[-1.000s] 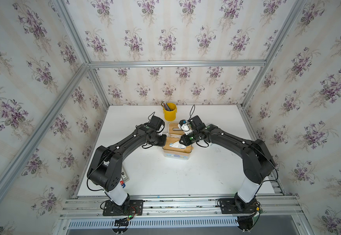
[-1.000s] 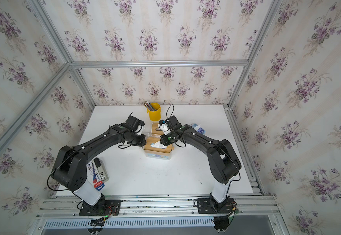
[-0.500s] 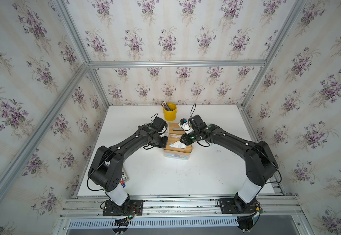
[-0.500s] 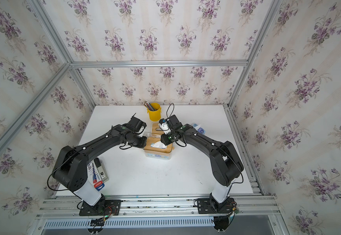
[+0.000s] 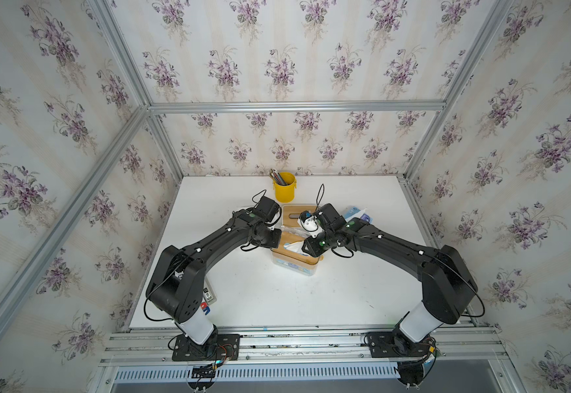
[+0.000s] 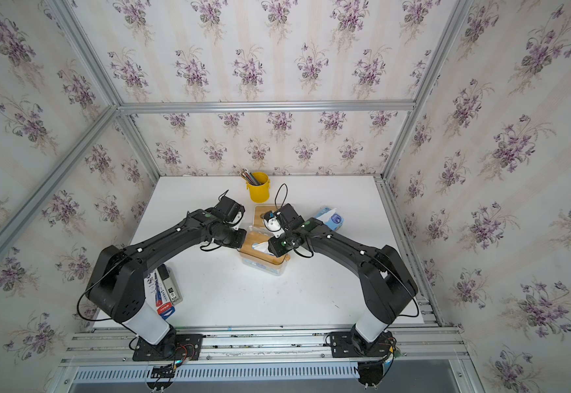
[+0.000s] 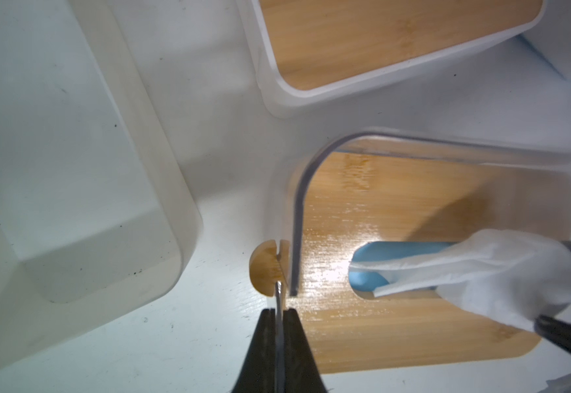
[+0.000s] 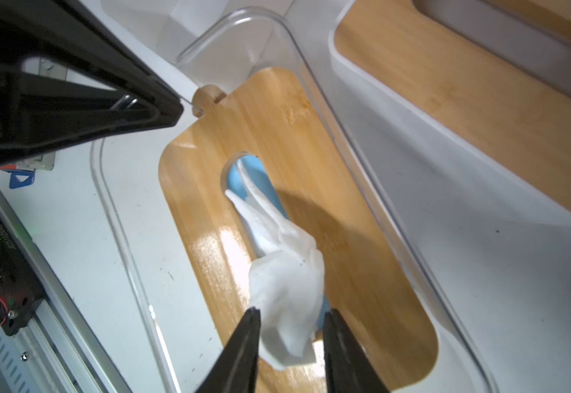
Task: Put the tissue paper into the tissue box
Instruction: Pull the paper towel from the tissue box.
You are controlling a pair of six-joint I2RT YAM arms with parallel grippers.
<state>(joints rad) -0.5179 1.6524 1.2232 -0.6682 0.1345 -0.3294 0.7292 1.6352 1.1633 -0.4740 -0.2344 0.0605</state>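
Observation:
The tissue box (image 5: 296,263) (image 6: 263,264) is a clear plastic box with a bamboo lid (image 8: 362,272) lying tilted in it. White tissue paper (image 8: 287,282) (image 7: 498,272) sticks up through the lid's slot, over a blue pack inside. My left gripper (image 7: 280,311) is shut on the box's thin clear end wall, right beside the lid's round tab (image 7: 265,268). My right gripper (image 8: 290,311) hovers over the lid with its jaws apart. The tissue's crumpled top lies loosely between the fingers, touching one finger (image 8: 251,326) and clear of its partner.
A second white box with a bamboo lid (image 5: 294,211) stands just behind. A yellow cup of pens (image 5: 284,190) is further back. A blue tissue packet (image 5: 357,216) lies to the right, and small flat packs (image 6: 165,289) lie by the left arm's base. A white container (image 7: 73,170) is close by.
My left gripper's jaws have closed onto the box's edge. My right gripper's jaws have parted a little around the tissue. My left arm has barely shifted, but my right has moved a little toward the front.

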